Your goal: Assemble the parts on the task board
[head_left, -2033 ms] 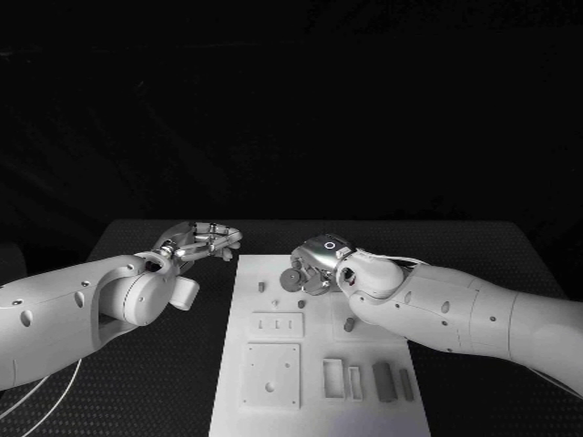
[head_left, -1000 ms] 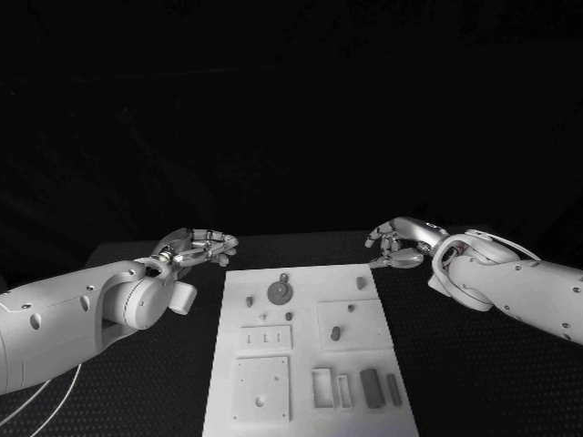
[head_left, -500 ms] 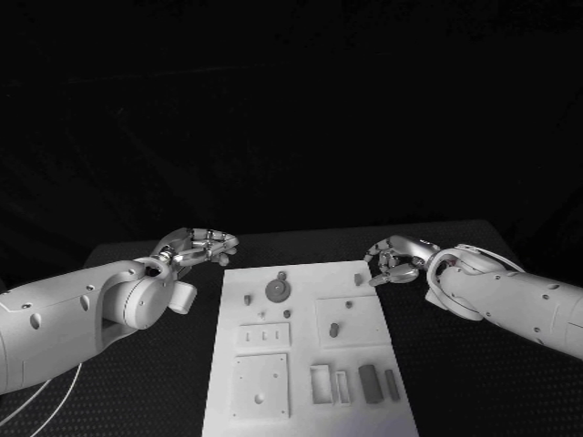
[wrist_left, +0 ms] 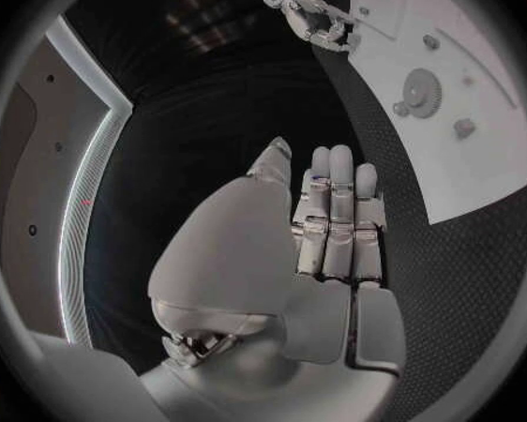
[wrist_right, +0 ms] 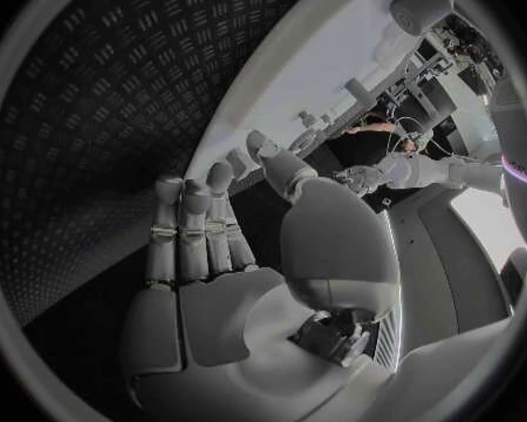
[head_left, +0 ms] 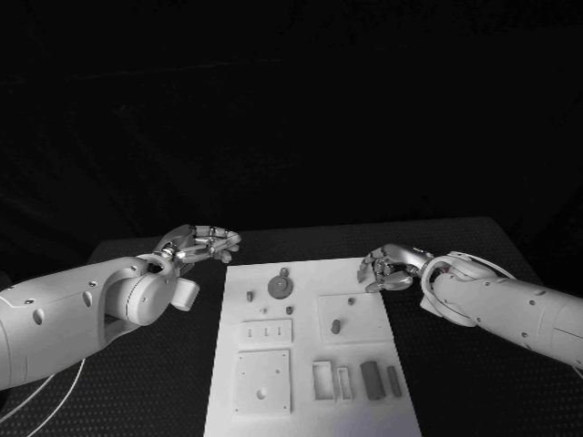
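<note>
The white task board (head_left: 311, 350) lies in the middle of the table. A round gear (head_left: 280, 288) sits near its far end, with small pegs (head_left: 250, 296) beside it and dark bars (head_left: 371, 377) beside empty frames at the near right. My left hand (head_left: 199, 244) hovers off the board's far left corner, its fingers (wrist_left: 334, 216) bent and side by side, holding nothing. My right hand (head_left: 387, 269) hangs at the board's far right corner, its fingers (wrist_right: 193, 234) stretched out and empty. The board (wrist_left: 474, 113) and gear (wrist_left: 422, 80) also show in the left wrist view.
Black ribbed table top (head_left: 134, 382) surrounds the board on both sides. Square raised plates (head_left: 265, 378) with holes sit on the board's near left half. A cable (head_left: 42, 391) trails under my left arm.
My right hand has left the gear on the board and drawn back to the board's far right corner, then eased slightly nearer. The left hand has stayed put. The camera has shifted.
</note>
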You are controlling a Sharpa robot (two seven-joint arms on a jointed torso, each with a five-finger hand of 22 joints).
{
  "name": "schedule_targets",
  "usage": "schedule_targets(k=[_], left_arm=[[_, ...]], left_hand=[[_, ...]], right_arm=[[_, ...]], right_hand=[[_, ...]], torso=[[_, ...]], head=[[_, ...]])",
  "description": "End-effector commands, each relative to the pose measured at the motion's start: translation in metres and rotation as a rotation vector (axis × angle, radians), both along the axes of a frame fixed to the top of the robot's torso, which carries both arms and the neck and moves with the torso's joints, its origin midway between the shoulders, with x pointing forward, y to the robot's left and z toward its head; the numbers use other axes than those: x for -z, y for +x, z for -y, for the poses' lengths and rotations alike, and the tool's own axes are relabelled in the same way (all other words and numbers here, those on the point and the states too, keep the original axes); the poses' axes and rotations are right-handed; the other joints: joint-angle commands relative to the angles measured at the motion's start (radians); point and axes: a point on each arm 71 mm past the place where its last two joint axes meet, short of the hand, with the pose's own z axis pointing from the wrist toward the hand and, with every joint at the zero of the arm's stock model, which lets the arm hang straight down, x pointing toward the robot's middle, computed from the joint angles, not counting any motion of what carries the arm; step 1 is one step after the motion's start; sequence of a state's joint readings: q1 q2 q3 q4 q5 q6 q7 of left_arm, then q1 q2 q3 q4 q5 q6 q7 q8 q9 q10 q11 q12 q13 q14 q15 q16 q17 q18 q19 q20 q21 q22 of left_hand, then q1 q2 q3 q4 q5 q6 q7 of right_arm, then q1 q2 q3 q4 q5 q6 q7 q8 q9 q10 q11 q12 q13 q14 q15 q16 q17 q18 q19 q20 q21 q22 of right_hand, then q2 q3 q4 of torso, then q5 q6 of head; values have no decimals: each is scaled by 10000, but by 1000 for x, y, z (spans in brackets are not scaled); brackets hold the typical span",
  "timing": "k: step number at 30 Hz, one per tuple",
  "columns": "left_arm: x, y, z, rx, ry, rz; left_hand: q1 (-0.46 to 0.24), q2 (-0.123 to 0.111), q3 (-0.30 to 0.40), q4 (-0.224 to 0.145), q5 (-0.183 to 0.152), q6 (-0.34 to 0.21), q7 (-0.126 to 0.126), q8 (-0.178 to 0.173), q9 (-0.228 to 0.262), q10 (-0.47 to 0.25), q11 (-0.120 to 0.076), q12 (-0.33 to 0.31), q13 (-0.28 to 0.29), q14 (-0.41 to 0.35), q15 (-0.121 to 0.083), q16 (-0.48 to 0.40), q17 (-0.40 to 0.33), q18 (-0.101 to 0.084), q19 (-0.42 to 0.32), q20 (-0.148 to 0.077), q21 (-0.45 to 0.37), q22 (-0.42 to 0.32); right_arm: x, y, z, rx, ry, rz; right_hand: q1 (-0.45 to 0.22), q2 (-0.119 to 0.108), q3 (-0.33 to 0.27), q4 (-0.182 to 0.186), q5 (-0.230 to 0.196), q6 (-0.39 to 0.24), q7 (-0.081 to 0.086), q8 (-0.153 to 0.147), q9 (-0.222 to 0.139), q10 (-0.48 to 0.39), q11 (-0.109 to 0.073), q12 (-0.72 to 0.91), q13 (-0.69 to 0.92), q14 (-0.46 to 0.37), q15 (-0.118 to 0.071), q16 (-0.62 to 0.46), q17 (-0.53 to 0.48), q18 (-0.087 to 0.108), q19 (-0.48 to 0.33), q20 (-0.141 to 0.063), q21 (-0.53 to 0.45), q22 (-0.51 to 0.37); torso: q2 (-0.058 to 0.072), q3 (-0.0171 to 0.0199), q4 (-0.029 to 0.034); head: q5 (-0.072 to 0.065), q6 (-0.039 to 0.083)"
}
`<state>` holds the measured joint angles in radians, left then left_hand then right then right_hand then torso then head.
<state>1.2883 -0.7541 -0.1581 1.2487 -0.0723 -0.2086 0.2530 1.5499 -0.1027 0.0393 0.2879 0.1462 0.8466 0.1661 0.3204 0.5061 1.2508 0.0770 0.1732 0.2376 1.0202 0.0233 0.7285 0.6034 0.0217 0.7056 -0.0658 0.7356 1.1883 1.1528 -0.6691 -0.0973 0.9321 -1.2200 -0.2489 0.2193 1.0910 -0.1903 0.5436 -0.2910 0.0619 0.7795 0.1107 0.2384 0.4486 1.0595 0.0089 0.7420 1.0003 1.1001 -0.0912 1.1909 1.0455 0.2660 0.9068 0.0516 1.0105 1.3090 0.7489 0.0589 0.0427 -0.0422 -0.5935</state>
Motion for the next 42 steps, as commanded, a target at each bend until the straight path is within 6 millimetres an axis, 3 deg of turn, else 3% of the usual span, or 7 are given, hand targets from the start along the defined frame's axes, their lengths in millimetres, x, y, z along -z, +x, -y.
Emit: schedule_targets(k=[1, 6, 23, 42], left_arm=[[-1, -1, 2, 166, -166, 69], [-1, -1, 2, 164, -163, 64], [-1, -1, 2, 172, -161, 49], [-1, 0, 1, 161, -151, 28]], left_hand=[[-7, 49, 0, 16, -40, -40, 44, -63, 10, -74, 30, -64, -9, -63, 8, -49, -10, 158, -31, -84, 61, -14], [-8, 51, -1, 17, -41, -39, 45, -64, 11, -73, 31, -67, -8, -62, 8, -49, -10, 158, -32, -84, 64, -16], [-16, 62, 0, 22, -41, -35, 45, -67, 15, -70, 32, -73, -4, -61, 9, -48, -9, 156, -33, -82, 70, -22], [-27, 69, -2, 23, -42, -34, 46, -72, 19, -65, 32, -81, 1, -61, 9, -48, -8, 155, -37, -82, 78, -29]], right_arm=[[3, -1, -3, -163, 150, -121], [5, -1, -5, -133, 179, -118], [5, 0, -13, -229, 273, -53], [5, 1, -16, -210, 287, 33]], right_hand=[[15, 138, -60, 2, -55, 109, 1, 83, 18, -7, -22, 45, -14, -47, -15, 44, -15, -42, -48, 41, -13, 142], [2, 334, 60, 20, -79, 205, 15, 165, 36, 17, -18, 108, -50, -30, -21, 101, -43, -42, -5, 35, 13, 135], [-70, 765, 856, 43, -132, 726, 7, 523, 147, 100, -42, 281, -160, 21, -58, 280, -121, -42, 111, -38, 129, 135], [-125, 901, 1143, 29, -132, 1075, 63, 718, 214, 132, -4, 375, -193, 39, -35, 369, -152, -42, 142, -71, 215, 144]], torso=[[1, -13, 6], [-13, -29, -6], [-20, -30, -27], [-24, -33, -30]], head=[[16, -30], [44, -30], [60, -54], [57, -77]])
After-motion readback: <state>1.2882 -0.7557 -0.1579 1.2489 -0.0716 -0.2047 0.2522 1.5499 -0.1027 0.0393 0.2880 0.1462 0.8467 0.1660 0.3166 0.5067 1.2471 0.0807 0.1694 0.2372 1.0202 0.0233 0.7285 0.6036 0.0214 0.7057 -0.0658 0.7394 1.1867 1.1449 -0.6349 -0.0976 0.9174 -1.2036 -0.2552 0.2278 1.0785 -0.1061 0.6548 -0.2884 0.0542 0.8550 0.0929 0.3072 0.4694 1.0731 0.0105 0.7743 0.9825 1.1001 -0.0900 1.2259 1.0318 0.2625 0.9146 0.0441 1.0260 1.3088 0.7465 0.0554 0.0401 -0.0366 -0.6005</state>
